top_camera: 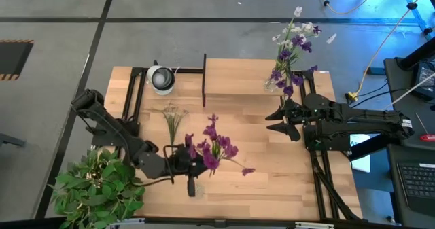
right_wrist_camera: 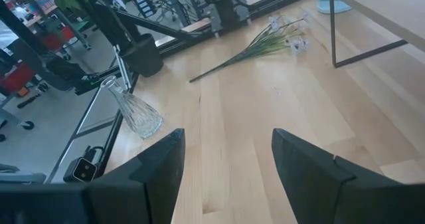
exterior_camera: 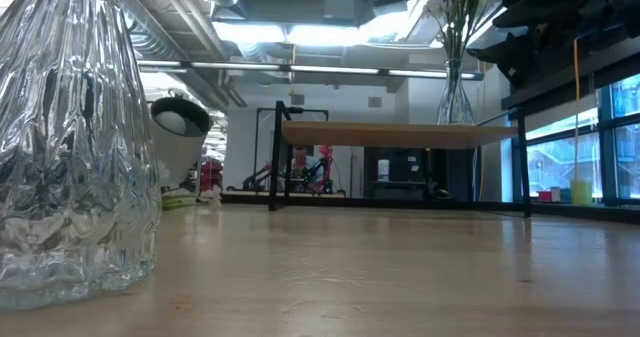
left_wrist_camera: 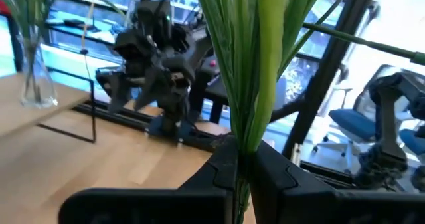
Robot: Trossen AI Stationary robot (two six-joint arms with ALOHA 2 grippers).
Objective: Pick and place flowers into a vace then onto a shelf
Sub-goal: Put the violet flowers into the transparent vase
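My left gripper (top_camera: 178, 158) is over the near middle of the table, shut on a bunch of flowers (top_camera: 212, 147) with purple blossoms. In the left wrist view their green stems (left_wrist_camera: 252, 58) rise from between my fingers. A second bunch with white blossoms (top_camera: 173, 117) lies flat on the table. A clear glass vase (right_wrist_camera: 136, 111) stands at the table's near edge. Another vase with flowers (top_camera: 289, 56) stands on the shelf (top_camera: 245, 76) at the far right. My right gripper (top_camera: 280, 117) hangs open near the shelf, with nothing in it. My left gripper pinches the lower part of the bundled green stems (left_wrist_camera: 243, 141) between its two fingers. The fingers come in level from the table's left and lie across the stems. The bunch is lifted clear of the table and stands roughly upright, blossoms on top.
A bushy potted plant (top_camera: 95, 188) sits at the near left corner. A white round lamp (top_camera: 161, 78) stands at the far left beside the shelf's black frame (top_camera: 204, 79). Bare tabletop (top_camera: 272, 168) lies between the arms.
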